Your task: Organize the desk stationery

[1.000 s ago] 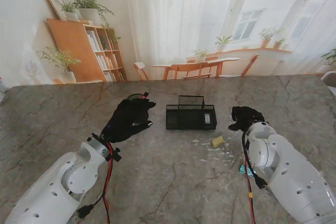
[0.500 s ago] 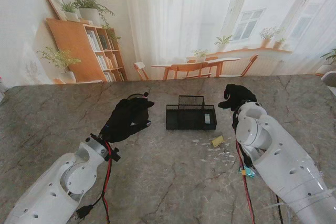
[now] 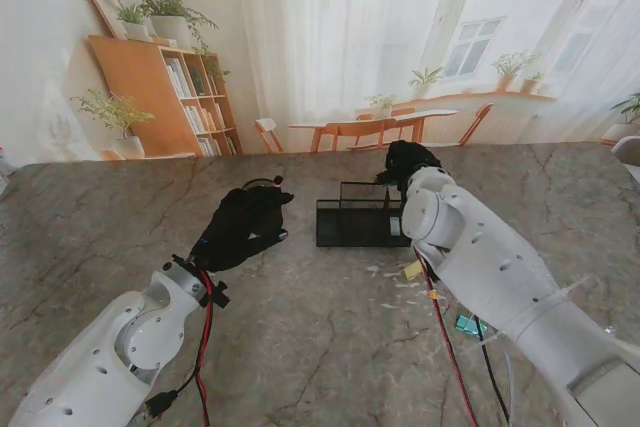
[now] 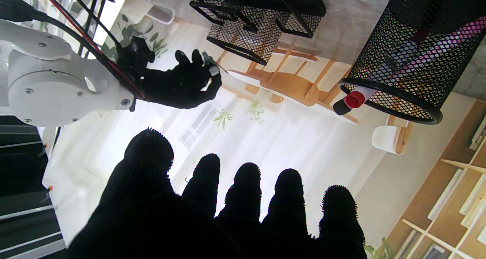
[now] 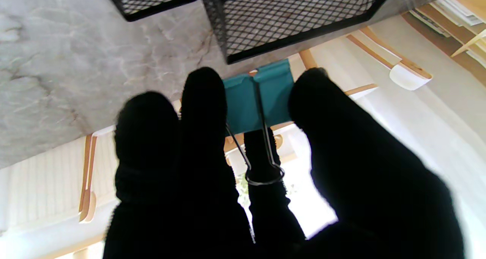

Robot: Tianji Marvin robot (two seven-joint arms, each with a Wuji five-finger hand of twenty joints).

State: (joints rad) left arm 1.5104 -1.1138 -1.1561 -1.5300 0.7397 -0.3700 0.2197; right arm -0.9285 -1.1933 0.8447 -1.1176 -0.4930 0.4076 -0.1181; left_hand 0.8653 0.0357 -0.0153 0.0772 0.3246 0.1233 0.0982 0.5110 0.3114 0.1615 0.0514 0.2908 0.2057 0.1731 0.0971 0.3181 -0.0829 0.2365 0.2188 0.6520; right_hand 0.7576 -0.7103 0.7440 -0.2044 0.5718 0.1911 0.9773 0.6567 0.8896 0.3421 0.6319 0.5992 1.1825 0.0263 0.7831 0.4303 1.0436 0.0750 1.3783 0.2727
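Note:
My right hand is shut on a teal binder clip, pinched between thumb and fingers with its wire handles pointing back at the palm. It hovers over the far right corner of the black mesh desk organizer; the organizer's mesh wall lies just ahead of the clip. My left hand rests open to the left of the organizer, its fingers spread and holding nothing. A black mesh pen cup with a red-capped marker stands just beyond that hand.
A yellow sticky note and scattered small clips lie on the marble table nearer to me than the organizer. A small teal item sits by my right arm's cable. The right forearm crosses above these.
My right arm has swung away from me and to the left, carrying the clip from right of the organizer to above its far right corner. The left hand has stayed put.

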